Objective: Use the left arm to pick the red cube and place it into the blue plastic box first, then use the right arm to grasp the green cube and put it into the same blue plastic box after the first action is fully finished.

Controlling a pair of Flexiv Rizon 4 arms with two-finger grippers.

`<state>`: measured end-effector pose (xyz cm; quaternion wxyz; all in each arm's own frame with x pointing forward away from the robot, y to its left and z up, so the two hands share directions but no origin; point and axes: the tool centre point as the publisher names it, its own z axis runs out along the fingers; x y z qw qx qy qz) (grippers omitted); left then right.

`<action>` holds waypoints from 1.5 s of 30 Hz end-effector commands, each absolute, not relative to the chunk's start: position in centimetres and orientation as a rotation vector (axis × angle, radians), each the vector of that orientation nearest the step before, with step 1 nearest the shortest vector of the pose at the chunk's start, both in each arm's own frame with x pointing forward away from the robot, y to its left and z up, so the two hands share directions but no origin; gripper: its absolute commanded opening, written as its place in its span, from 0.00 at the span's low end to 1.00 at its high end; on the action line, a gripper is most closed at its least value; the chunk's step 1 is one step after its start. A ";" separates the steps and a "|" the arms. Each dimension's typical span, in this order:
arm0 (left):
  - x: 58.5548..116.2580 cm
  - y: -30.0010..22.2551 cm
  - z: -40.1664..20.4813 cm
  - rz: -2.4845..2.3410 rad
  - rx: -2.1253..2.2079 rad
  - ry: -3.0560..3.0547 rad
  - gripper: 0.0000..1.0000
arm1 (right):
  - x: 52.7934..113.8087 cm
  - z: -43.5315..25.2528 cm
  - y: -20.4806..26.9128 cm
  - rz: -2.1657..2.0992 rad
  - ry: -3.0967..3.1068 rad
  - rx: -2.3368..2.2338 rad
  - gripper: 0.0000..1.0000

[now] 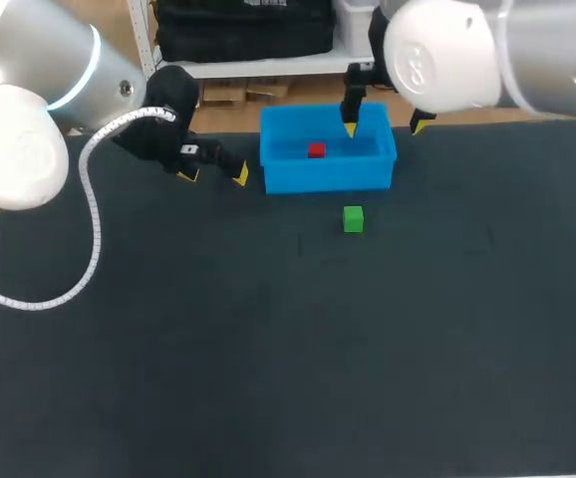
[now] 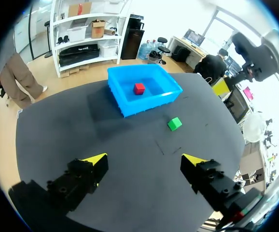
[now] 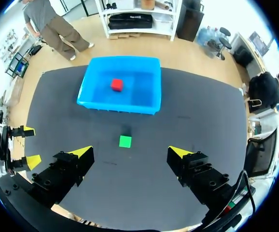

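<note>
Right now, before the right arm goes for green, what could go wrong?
The green cube sits near the front wall of the blue plastic box; a finger of the open right gripper may clip it.
The left gripper hangs open beside the box's end, possibly crowding the drop.
</note>
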<state>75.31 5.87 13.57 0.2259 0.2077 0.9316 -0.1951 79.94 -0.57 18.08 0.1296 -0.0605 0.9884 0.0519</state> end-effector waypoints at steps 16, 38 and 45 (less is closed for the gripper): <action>75.3 6.0 13.5 -0.545 0.577 2.564 1.00 | 81.2 16.3 2.0 0.076 2.999 -0.208 1.00; 75.3 6.0 13.5 -0.545 0.577 2.564 1.00 | 79.2 13.6 2.5 0.076 3.007 -0.190 1.00; 75.3 6.0 13.5 -0.545 0.577 2.564 1.00 | 78.4 12.2 2.1 0.076 3.002 -0.172 1.00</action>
